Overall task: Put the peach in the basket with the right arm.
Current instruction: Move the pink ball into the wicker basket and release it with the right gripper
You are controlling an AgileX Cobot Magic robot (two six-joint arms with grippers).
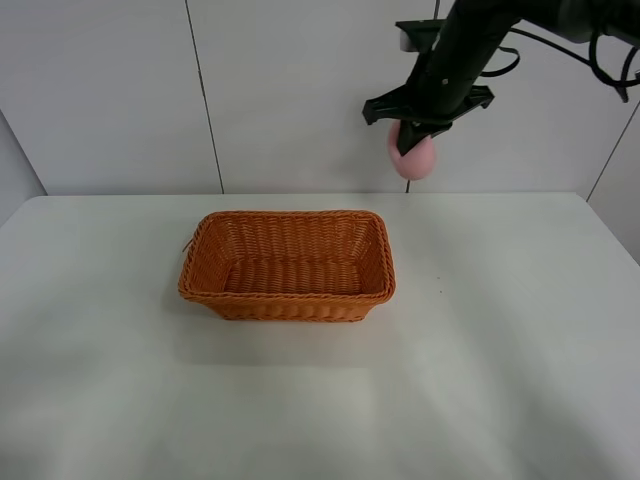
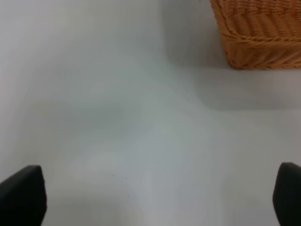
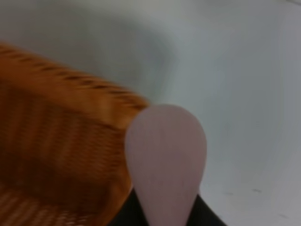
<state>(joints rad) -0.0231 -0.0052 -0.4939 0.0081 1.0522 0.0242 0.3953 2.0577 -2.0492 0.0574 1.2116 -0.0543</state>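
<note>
Right pincer [image 1: 418,132] grips a pink peach [image 1: 416,160], upper right of frame.
Wicker basket [image 1: 290,298] sits mid-frame on the white surface [image 1: 500,360]; left pincer [image 2: 154,195] has its fingers spread wide.

A small pale pink rounded peach [image 1: 413,158], its matte skin plain and unmarked, shows against the black of the jointed right arm [image 1: 465,55] and its black jaws. The rectangular orange-brown woven wicker basket [image 1: 285,305] has a tight horizontal weave on its sides and a braided rim, turning darker brown in its shaded hollow. The flat white surface [image 1: 500,360] is plain apart from soft grey shadow and a few tiny dark specks. Thin dark seams cross the pale grey panelled wall [image 1: 300,90]. The left arm's jaws are black too.
</note>
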